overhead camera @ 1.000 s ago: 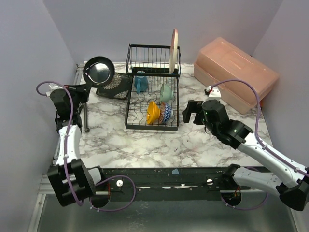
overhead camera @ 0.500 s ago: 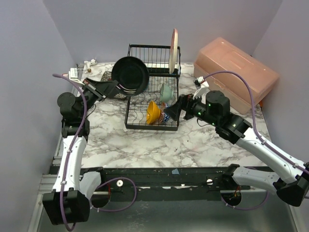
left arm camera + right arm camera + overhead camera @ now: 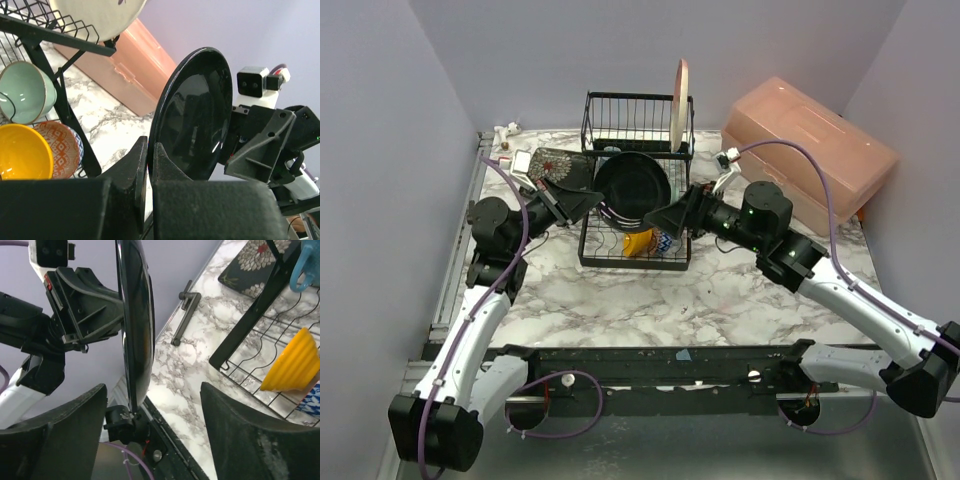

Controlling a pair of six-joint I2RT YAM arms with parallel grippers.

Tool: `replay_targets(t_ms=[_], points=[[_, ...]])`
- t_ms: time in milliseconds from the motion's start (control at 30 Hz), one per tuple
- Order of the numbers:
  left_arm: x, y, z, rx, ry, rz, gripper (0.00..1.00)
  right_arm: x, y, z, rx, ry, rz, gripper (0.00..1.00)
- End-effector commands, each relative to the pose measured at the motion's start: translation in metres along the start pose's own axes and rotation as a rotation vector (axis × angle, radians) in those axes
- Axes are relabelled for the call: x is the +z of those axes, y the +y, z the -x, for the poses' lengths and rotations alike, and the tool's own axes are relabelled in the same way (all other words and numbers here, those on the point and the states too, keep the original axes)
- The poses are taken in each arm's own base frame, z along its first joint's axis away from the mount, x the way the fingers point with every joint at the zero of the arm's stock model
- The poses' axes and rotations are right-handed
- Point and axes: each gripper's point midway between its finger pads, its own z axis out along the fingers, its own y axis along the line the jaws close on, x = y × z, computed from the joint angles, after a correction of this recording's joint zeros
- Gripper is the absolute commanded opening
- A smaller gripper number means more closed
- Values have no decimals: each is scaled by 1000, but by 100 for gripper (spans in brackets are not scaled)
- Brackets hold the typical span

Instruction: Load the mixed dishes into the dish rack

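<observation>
Here, the left pincer point(image 3: 150, 150) is clamped on the rim of the black round plate point(image 3: 633, 187), held on edge over the dish rack point(image 3: 630, 120), clear of the marble surface point(image 3: 620, 300). The right pincer point(image 3: 665, 218) stands spread, one finger on either side of the plate's rim, seemingly without contact.

From above, the black plate point(image 3: 633, 186) ahead of the left gripper point(image 3: 596, 204) hides much of the rack point(image 3: 638, 110) floor. Its lower rim vanishes between that gripper's fingers point(image 3: 132, 170). Beyond the right gripper point(image 3: 150, 410), the mug point(image 3: 306, 270) and square plate point(image 3: 252, 262) are cropped by the frame's edge. The right gripper's blurred fingers seem clear of the black plate.
</observation>
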Motion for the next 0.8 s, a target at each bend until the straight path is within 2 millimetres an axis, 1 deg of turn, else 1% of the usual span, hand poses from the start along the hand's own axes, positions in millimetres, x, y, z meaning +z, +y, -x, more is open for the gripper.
replay_targets(t_ms=[0, 100, 167, 267, 300, 333, 367, 400, 433, 500, 533, 567, 600, 667, 733, 767], points=[[-5, -3, -6, 73, -12, 15, 0, 10, 13, 5, 47, 3, 50, 71], [-6, -1, -10, 89, -2, 27, 0, 16, 7, -1, 70, 26, 29, 59], [-6, 1, -14, 96, 7, 38, 0, 20, 4, -3, 76, 40, 20, 45], [-6, 6, -17, 102, 20, 60, 0, 25, 8, -5, 79, 60, 38, 33], [-6, 8, -19, 104, 28, 72, 0, 26, 9, -4, 80, 62, 42, 27], [-6, 9, -18, 108, 32, 80, 0, 27, 9, -5, 85, 67, 42, 21], [-6, 11, -19, 110, 43, 95, 0, 28, 5, -10, 97, 88, 20, 11], [-6, 12, -20, 116, 53, 107, 0, 29, 3, -11, 101, 91, 15, 2], [-7, 12, -20, 123, 63, 116, 0, 30, 3, -10, 106, 93, 8, 0], [-10, 15, -21, 147, 101, 156, 0, 32, 0, -9, 113, 86, -13, 0], [-13, 17, -20, 165, 122, 194, 5, 32, 0, -6, 111, 74, -28, 0], [-15, 19, -18, 189, 127, 225, 13, 33, -3, -3, 109, 57, -57, 0], [-19, 18, -14, 223, 126, 247, 28, 33, -4, 0, 105, 43, -77, 0], [-27, 11, -5, 306, 102, 261, 50, 34, -10, 10, 92, 6, -152, 0], [-36, 5, 7, 394, 77, 296, 64, 36, -15, 21, 68, -28, -221, 0], [-42, 4, 13, 442, 66, 325, 68, 37, -18, 26, 55, -49, -260, 0]])
